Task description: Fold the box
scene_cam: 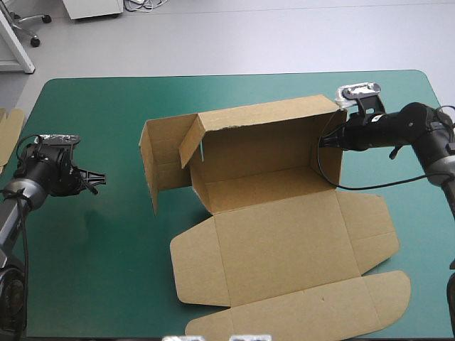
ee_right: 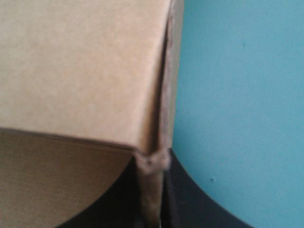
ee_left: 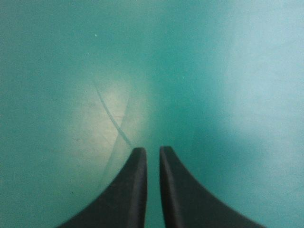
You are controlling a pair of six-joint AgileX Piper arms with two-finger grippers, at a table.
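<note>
**Grip on the box's right wall**

My right pincer is clamping that upright wall at its back corner, the board nipped tight. The box is sitting mid-table, walls standing, lid lying flat toward the near edge. My left pincer is hovering closed, empty, over the teal-green cover, well to the left.

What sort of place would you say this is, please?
Probably a robotics lab bench: a teal-green table cover, a half-folded brown box, the right claw shut on its wall, the left claw holding nothing.
</note>
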